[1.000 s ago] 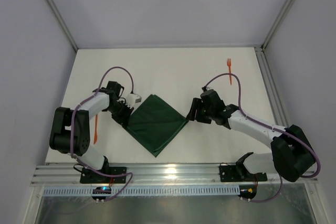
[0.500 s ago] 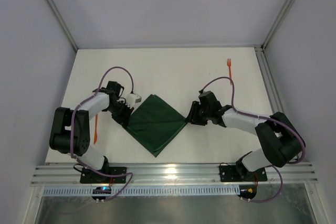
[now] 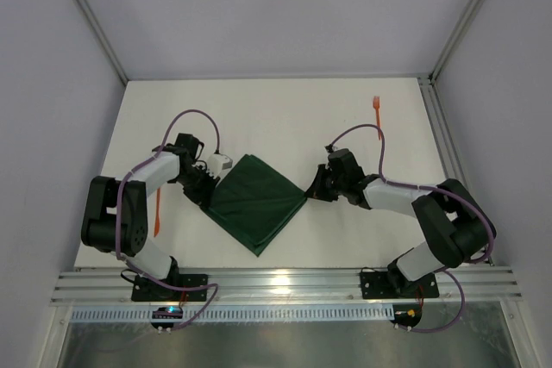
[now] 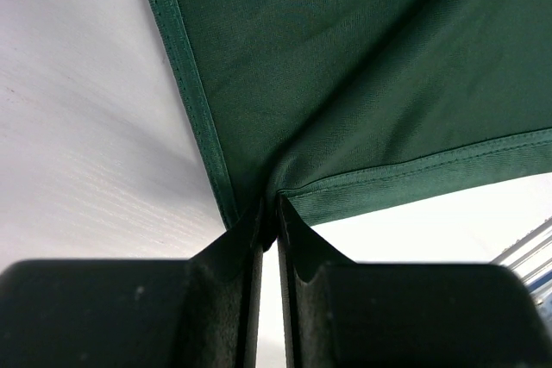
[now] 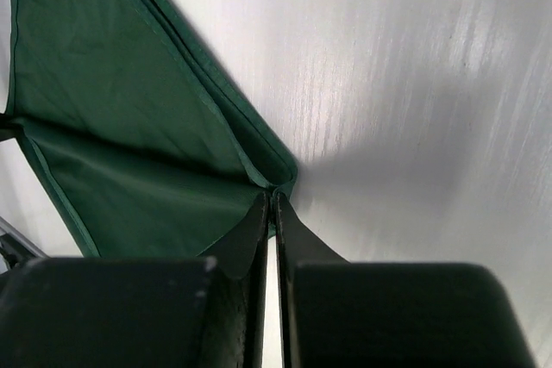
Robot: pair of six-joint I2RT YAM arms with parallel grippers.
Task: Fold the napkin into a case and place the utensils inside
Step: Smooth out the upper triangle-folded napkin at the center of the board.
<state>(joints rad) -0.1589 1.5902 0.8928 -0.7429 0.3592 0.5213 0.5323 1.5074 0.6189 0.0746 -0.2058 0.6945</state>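
Napkin (image 3: 257, 204): dark green, lying as a diamond on the table (image 3: 276, 118), centre of the top view, with more than one layer showing at its hemmed corners in both wrist views. Left gripper (image 3: 210, 196): at the diamond's left corner, fingers nipped on the cloth, unchanged over the last second. Right gripper (image 3: 309, 193): the item that changed. A second ago it stood just off the right corner with its fingers apart; it has since edged in and pressed them together on that corner, and the right wrist view shows the hem caught between the tips. Fork (image 3: 377, 115): orange, upper right of the frame, well apart from the cloth. Second utensil (image 3: 158, 213): orange, at the left, beside the left arm, type not legible. Assessment: both opposite corners are now held, so the next fold can likely begin; the case is not yet formed and nothing is inside.
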